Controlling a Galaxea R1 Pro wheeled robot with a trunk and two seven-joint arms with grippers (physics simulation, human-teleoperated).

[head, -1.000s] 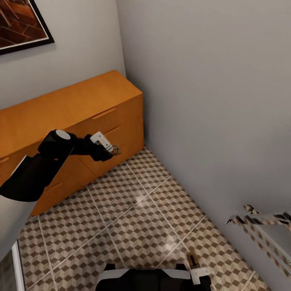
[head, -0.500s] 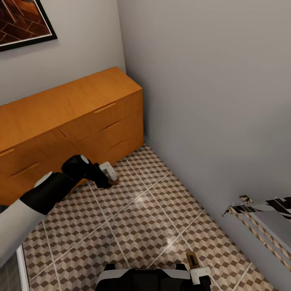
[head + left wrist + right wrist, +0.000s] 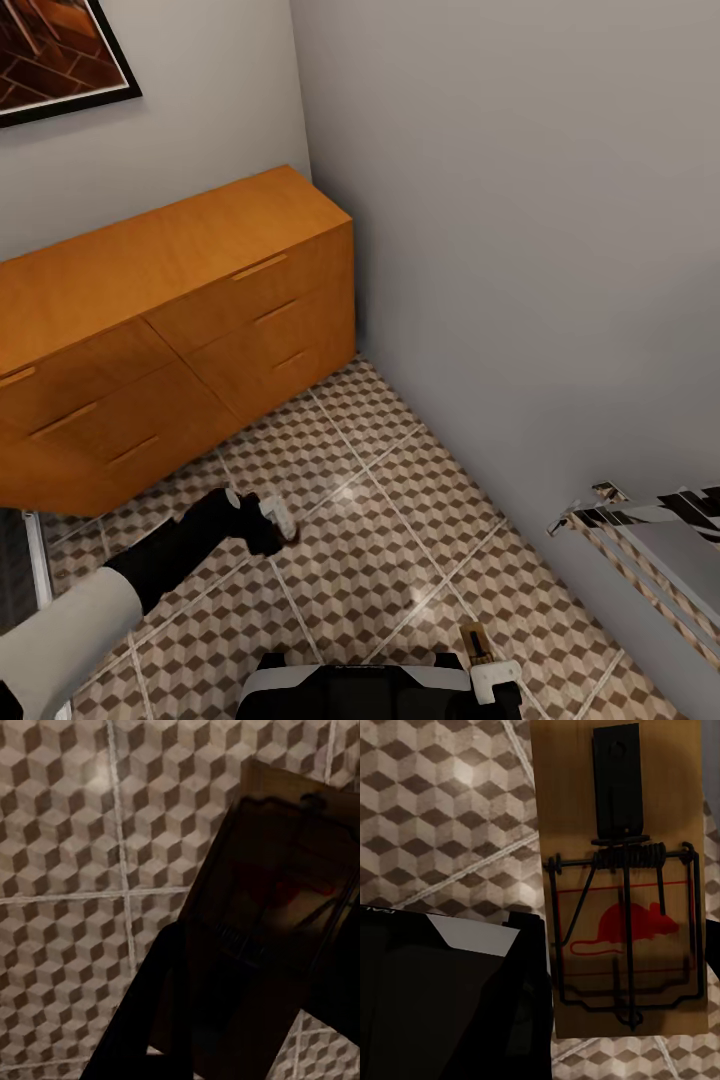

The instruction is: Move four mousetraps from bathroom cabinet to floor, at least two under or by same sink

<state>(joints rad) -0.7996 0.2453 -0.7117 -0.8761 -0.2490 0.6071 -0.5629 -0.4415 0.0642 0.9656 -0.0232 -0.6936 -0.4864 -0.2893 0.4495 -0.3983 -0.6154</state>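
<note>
My left gripper hangs well above the bathroom floor, in front of the orange-brown cabinet. In the left wrist view it is shut on a shadowed brown mousetrap, with the cube-pattern tiles well below. My right gripper sits at the lower edge of the head view, beside my base, shut on a second mousetrap. The right wrist view shows that mousetrap, with its red mouse mark and wire spring, between the fingers. The cabinet drawers look closed. The sink is out of view.
Grey walls meet in a corner right of the cabinet. A chrome rack sticks out from the right wall at low height. A framed picture hangs above the cabinet. My dark base fills the bottom edge.
My left arm has drawn back from the cabinet front toward my base, still well above the floor tiles, still holding its mousetrap. The right gripper has stayed put.
</note>
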